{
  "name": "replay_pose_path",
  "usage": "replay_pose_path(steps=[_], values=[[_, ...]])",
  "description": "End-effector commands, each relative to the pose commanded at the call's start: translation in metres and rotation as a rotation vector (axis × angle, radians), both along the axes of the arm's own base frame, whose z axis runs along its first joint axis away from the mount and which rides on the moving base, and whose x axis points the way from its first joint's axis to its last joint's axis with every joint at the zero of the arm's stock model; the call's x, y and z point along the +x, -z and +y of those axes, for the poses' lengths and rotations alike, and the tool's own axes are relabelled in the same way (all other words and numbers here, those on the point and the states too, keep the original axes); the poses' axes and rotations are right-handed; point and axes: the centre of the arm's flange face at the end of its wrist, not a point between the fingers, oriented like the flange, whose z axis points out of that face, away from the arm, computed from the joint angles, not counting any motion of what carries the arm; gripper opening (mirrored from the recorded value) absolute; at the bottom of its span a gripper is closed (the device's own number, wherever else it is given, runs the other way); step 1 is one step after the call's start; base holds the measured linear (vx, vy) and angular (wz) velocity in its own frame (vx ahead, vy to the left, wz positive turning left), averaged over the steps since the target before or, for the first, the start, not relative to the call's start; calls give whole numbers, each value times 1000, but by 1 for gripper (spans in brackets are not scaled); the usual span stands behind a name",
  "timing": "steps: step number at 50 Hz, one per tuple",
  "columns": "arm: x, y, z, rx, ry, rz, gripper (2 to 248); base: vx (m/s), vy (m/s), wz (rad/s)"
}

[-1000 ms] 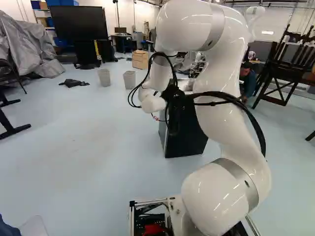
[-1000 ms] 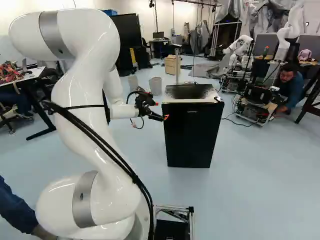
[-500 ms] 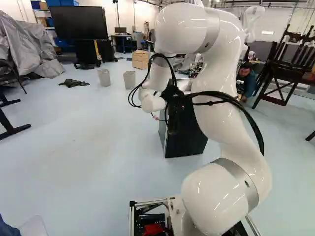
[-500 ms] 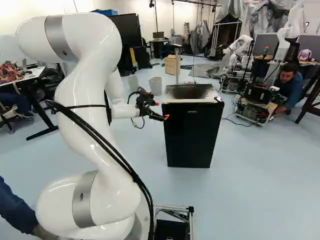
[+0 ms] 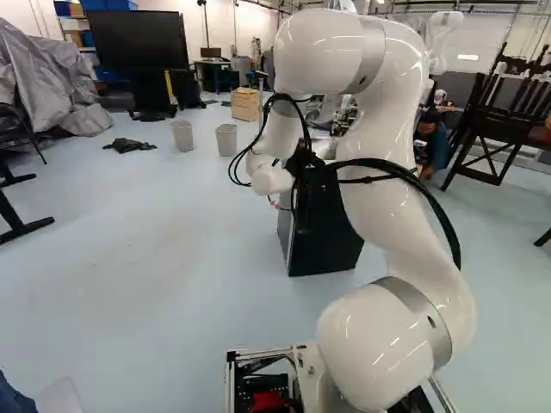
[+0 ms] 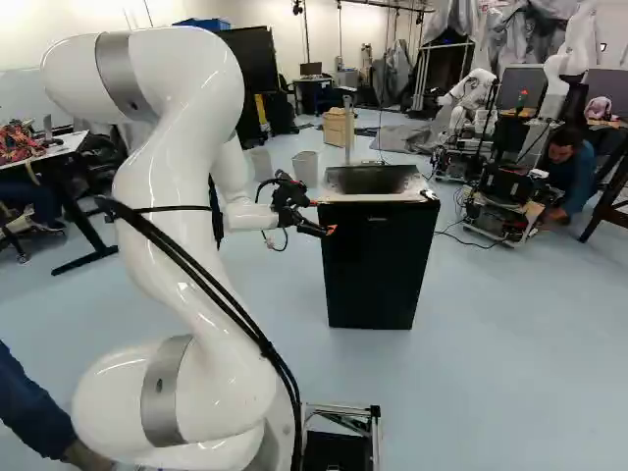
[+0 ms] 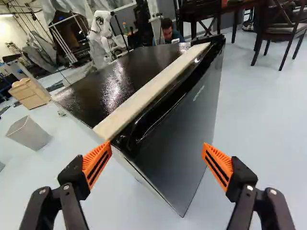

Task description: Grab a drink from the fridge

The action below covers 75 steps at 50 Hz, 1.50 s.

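The fridge (image 6: 378, 270) stands closed (contents hidden), the gripper (image 6: 330, 230) spread wide near it.

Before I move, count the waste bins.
2. One bin stands nearer the wooden box; the other bin, left of it in the left base view. The arm may hide more.

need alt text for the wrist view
Closed black fridge seen from above one corner, a pale strip along its top's front edge. The gripper stands open before it, orange pads wide apart. A grey bin and dark chair stand beyond.
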Motion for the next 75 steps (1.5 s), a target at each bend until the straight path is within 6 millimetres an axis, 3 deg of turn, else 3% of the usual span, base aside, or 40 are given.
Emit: replay_pose_path(steps=[19,75], values=[[-16,-1,-14,-4,19,17,247,0,0,0],[-129,-8,-34,-26,14,113,247,0,0,-1]])
